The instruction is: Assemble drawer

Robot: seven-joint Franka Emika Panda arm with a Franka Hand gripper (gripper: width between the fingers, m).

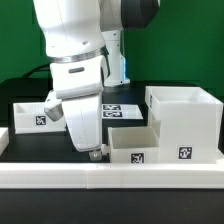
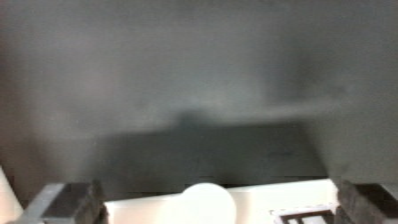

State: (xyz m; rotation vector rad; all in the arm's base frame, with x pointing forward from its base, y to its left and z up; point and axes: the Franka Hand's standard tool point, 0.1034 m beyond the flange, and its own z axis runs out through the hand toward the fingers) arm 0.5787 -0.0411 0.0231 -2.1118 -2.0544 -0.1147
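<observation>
Pincer jaws stood wide apart, clamped on nothing, as the gripper [image 1: 95, 150] hung low over the black table [image 1: 20, 88], just beside the near tray [image 1: 133, 146] on the exterior view's left of it. In the wrist view its fingers [image 2: 64, 204] flanked a white, tagged part, probably that tray's wall, though too little showed to be sure. The gripper looked set to push the near tray into the tall housing. The tall housing [image 1: 186, 122] stood hard by the near tray at the exterior view's right, its open side seemingly toward that tray, apparently placed to take the trays. The far tray [image 1: 28, 114] lay well apart at the exterior view's left. The marker board [image 1: 116, 108] lay behind the arm, and the long rail [image 1: 110, 178] ran along the front, seemingly a stop for the parts.
</observation>
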